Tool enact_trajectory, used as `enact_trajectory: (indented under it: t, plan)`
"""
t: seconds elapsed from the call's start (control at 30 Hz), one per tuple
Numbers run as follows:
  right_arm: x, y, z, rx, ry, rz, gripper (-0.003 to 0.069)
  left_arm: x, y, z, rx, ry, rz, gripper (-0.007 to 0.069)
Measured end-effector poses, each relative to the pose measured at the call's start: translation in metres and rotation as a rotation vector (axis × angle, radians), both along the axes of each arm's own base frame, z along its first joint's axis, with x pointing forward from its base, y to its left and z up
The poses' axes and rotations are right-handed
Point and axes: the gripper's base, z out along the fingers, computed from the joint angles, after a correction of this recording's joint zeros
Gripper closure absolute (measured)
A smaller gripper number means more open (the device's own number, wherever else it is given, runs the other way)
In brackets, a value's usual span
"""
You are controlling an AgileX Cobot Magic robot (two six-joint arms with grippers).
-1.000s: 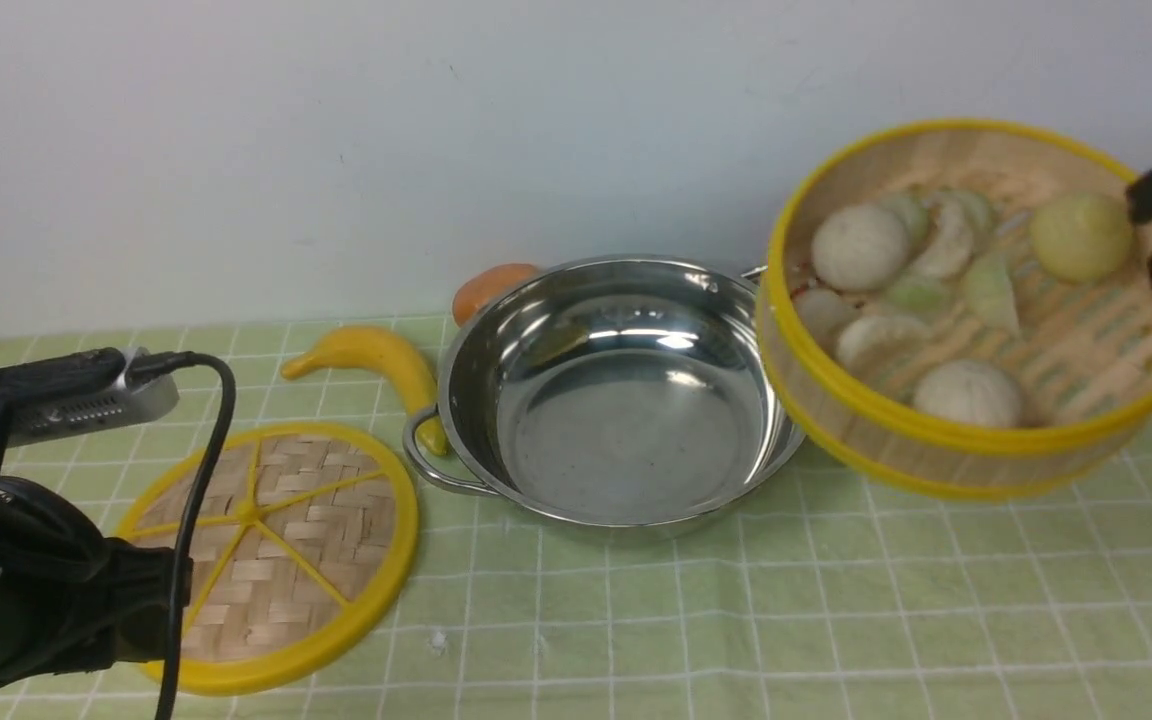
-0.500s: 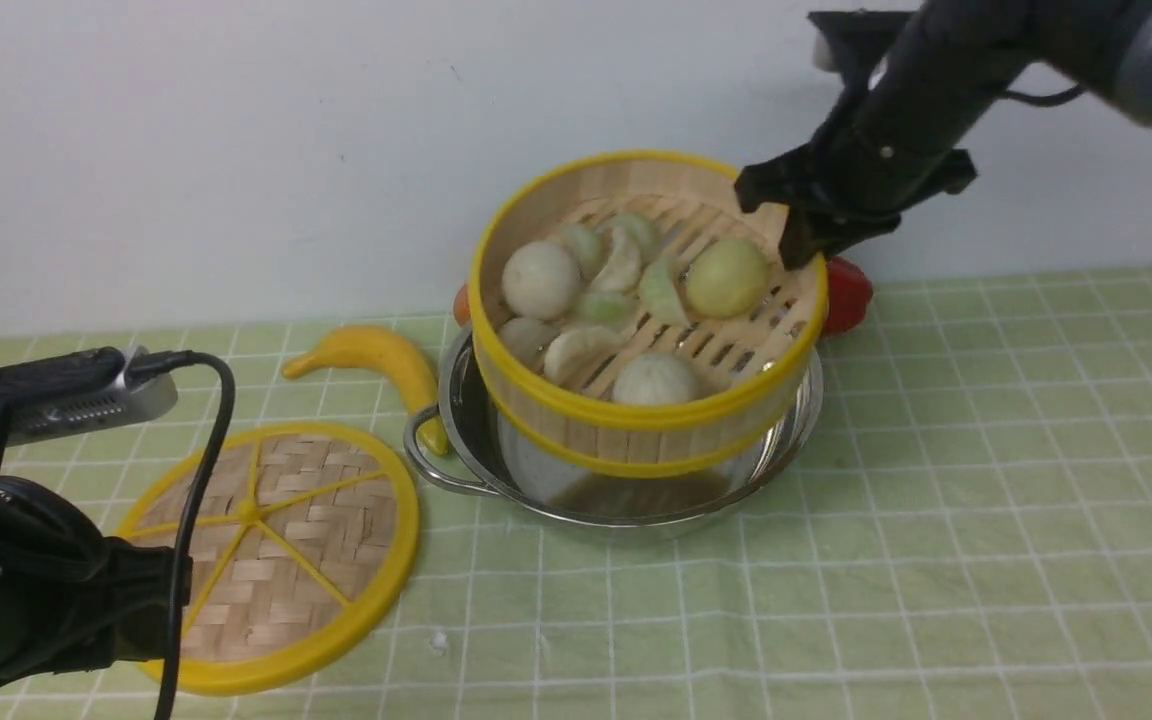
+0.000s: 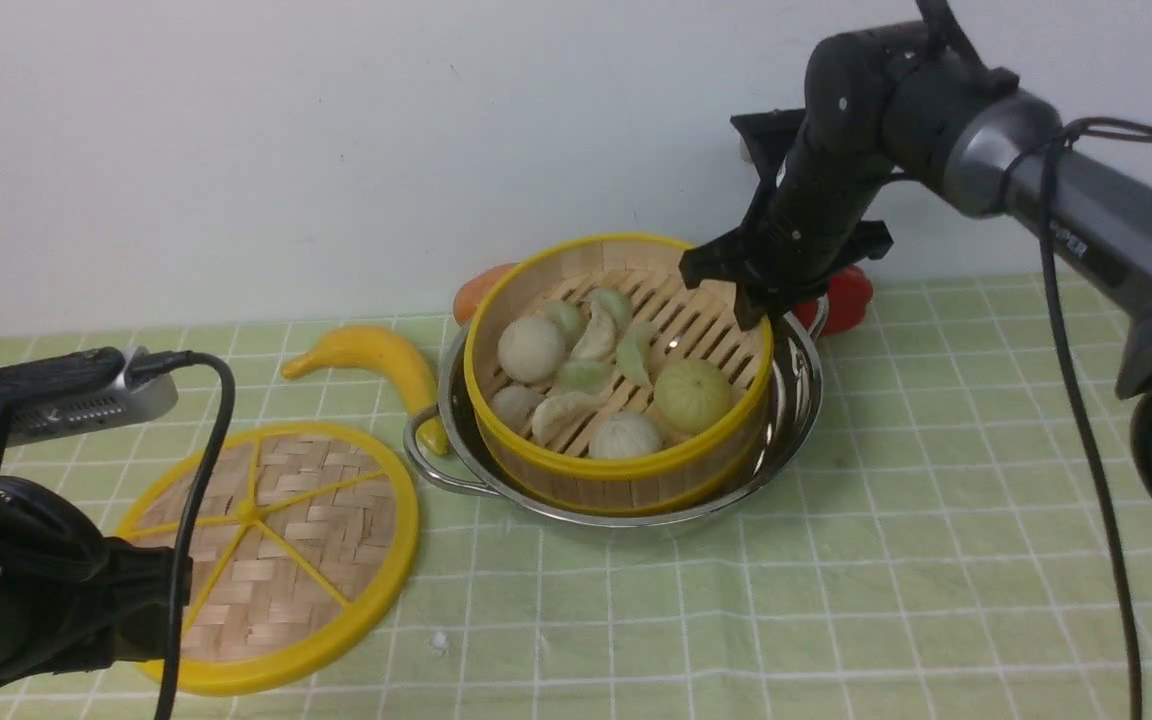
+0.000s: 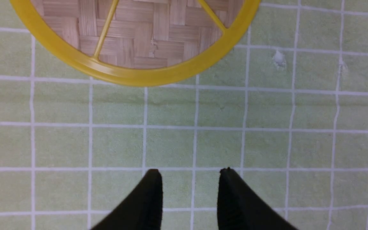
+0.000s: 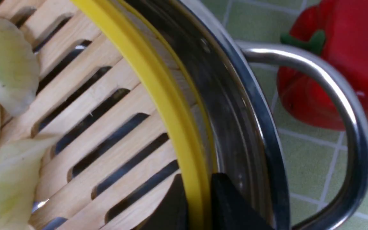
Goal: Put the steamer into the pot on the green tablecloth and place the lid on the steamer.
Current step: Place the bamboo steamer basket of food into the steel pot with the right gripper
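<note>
White wall (image 3: 236,150) backs the green tablecloth (image 3: 886,560). On it stands the pot (image 3: 791,400), the steamer (image 3: 626,470) seated inside. The lid (image 3: 276,540) lies well to the left. A banana (image 3: 376,355) curves just beside the pot's left handle, a red pepper (image 3: 846,295) behind its right. The right gripper (image 5: 200,204) pinches the steamer's right rim; the left gripper (image 4: 190,195) hangs spread over cloth near the lid.

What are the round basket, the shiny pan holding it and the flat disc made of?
The steamer looks like bamboo: pale matt slats, with glossy yellow rims, perhaps plastic. The pot seems polished stainless steel: it mirrors light. The lid looks like woven bamboo strips with a yellow rim and spokes, maybe plastic.
</note>
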Motion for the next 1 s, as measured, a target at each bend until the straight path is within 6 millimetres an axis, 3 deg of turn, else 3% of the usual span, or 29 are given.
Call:
enact_trajectory:
  t: [0.2,0.53,0.63,0.77,0.83,0.9,0.97,1.0]
  plan:
    - [0.003,0.000,-0.017,-0.019,0.027,-0.010,0.0578,0.000,0.000,0.000,0.000,0.000,0.000,0.0385]
    - [0.002,0.002,-0.017,0.007,0.038,-0.014,0.0546,0.008,0.001,0.003,0.004,-0.094,0.029,0.0382]
    - [0.002,0.004,-0.016,0.037,0.040,-0.017,0.0476,0.011,0.002,0.004,0.000,-0.119,0.047,0.0382]
    - [0.002,0.006,-0.011,0.066,0.036,-0.018,0.0277,0.022,0.004,0.018,0.009,-0.173,0.090,0.0382]
    - [0.001,0.006,-0.007,0.072,0.029,-0.017,0.0239,0.026,0.005,0.022,0.015,-0.182,0.097,0.0382]
    - [0.000,0.006,0.004,0.077,0.005,-0.008,0.0178,0.035,0.007,0.028,0.027,-0.194,0.109,0.0382]
    - [-0.005,0.001,0.034,0.067,-0.064,0.004,0.0114,0.053,0.010,0.033,0.042,-0.188,0.120,0.0382]
    - [-0.005,0.001,0.034,0.063,-0.066,0.005,0.0111,0.056,0.010,0.032,0.044,-0.180,0.120,0.0382]
